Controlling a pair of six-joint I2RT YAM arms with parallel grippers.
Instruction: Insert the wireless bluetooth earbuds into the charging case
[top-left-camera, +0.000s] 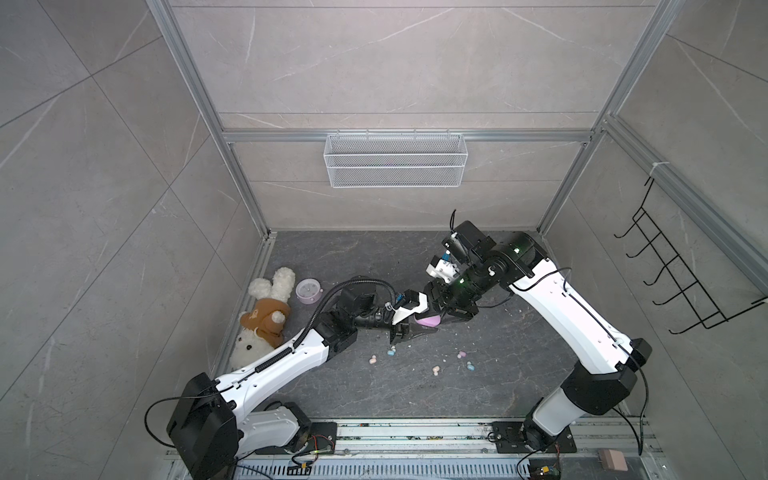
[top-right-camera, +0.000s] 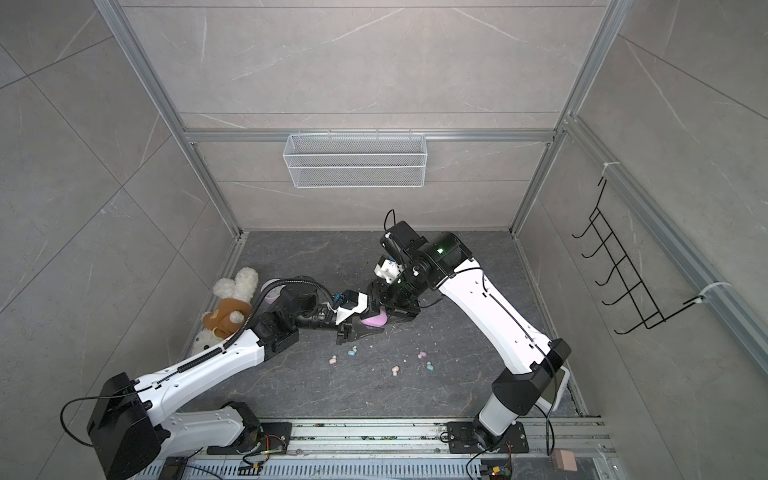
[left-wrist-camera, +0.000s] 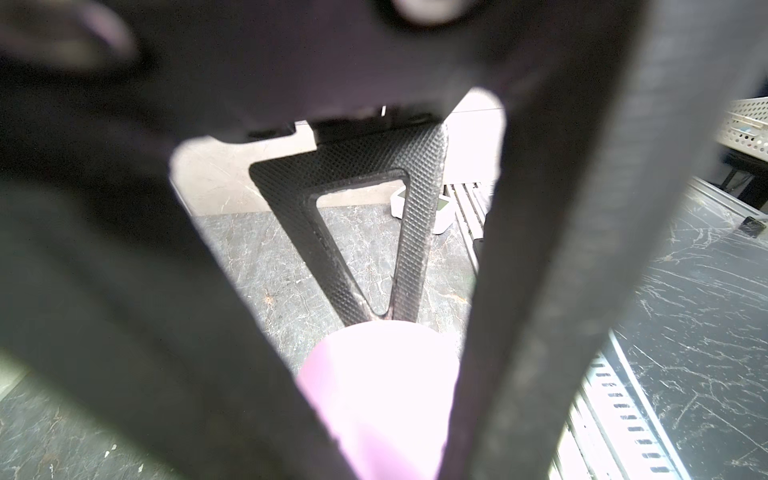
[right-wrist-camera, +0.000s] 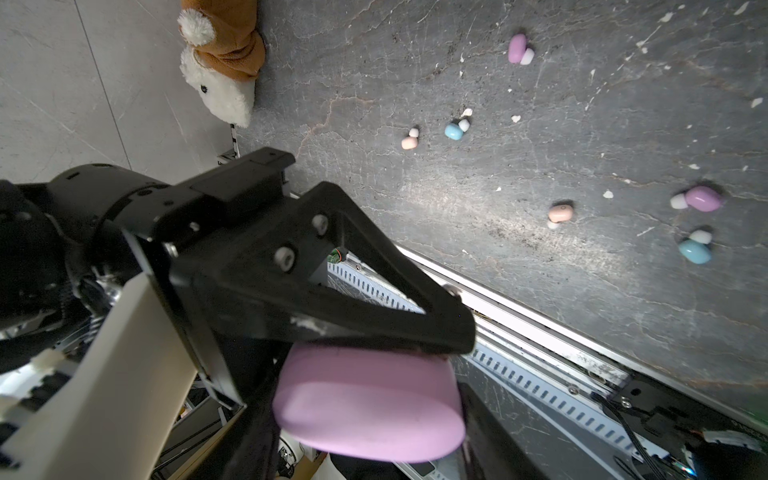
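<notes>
A lilac-pink oval charging case (top-left-camera: 428, 320) (top-right-camera: 373, 320) hangs closed above the middle of the dark table, held between both grippers. My left gripper (top-left-camera: 417, 326) (left-wrist-camera: 382, 436) is shut on the case (left-wrist-camera: 382, 395) from the left. My right gripper (top-left-camera: 441, 312) (right-wrist-camera: 370, 419) grips the case (right-wrist-camera: 370, 403) from the right. Several earbuds lie loose on the table in front of the grippers. Among them are a pink one (top-left-camera: 373, 360) (right-wrist-camera: 409, 142), a blue one (top-left-camera: 391, 353) (right-wrist-camera: 454, 131) and a lilac one (top-left-camera: 461, 354) (right-wrist-camera: 703, 198). Farther right lie another pink (right-wrist-camera: 560, 213) and another blue (right-wrist-camera: 695, 251).
A plush rabbit (top-left-camera: 266, 316) and a small pink alarm clock (top-left-camera: 308, 289) sit at the table's left edge. White debris specks dot the table round the earbuds. A wire basket (top-left-camera: 395, 160) hangs on the back wall and a black hook rack (top-left-camera: 681, 286) on the right wall.
</notes>
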